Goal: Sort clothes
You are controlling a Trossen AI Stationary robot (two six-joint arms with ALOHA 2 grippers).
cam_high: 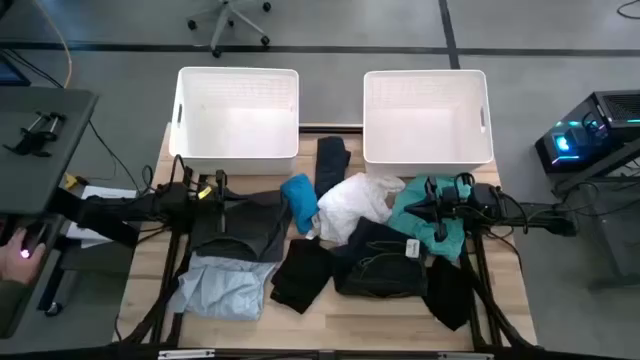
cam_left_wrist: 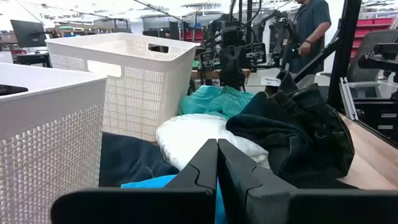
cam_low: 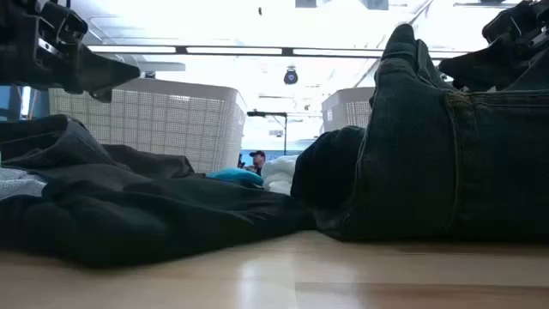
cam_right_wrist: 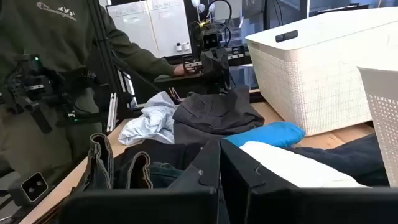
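The clothes lie in a pile on the wooden table: a charcoal grey garment (cam_high: 250, 225), a pale blue one (cam_high: 220, 285), a bright blue one (cam_high: 299, 198), a white one (cam_high: 350, 205), a teal one (cam_high: 415, 195) and black ones (cam_high: 375, 262). My left gripper (cam_high: 222, 190) is shut and empty above the charcoal garment; in its wrist view its fingers (cam_left_wrist: 217, 163) meet with nothing between them. My right gripper (cam_high: 418, 210) is shut and empty above the teal garment; it also shows in its wrist view (cam_right_wrist: 219, 163).
Two white lattice baskets stand at the table's far side, one on the left (cam_high: 238, 76) and one on the right (cam_high: 425, 76). A dark garment (cam_high: 331, 160) lies between them. A person's hand (cam_high: 20, 250) shows at the left, and people stand beyond the table (cam_right_wrist: 56, 74).
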